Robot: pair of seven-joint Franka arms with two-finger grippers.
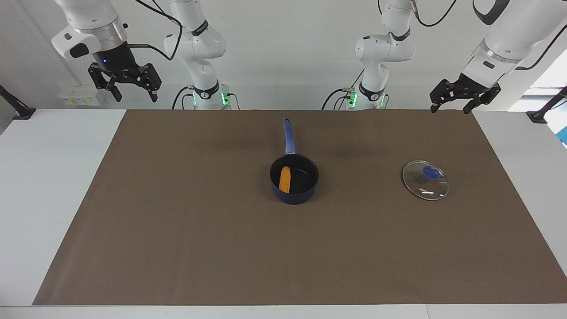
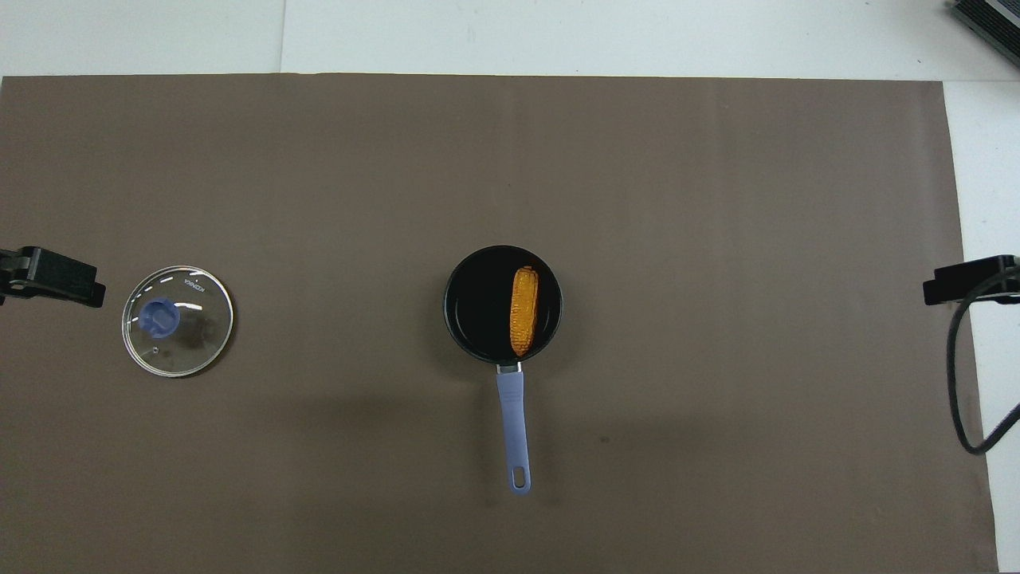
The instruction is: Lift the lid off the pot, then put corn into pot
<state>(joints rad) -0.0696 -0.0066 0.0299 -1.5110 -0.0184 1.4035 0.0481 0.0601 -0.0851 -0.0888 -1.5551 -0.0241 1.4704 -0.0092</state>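
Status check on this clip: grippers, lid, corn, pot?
Left gripper and right gripper both open, raised, holding nothing. Lid off, flat on the mat toward the left arm's end. Corn lying inside the pot. Nothing in the way.

Small white lettering on the lid [image 2: 177, 320] is too tiny to read.

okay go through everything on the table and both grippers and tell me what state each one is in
lid: off the pot, flat on the mat, toward the left arm's end.
pot: uncovered, upright, handle toward the robots.
corn: lying inside the pot.
left gripper: open, raised, holding nothing.
right gripper: open, raised, holding nothing.
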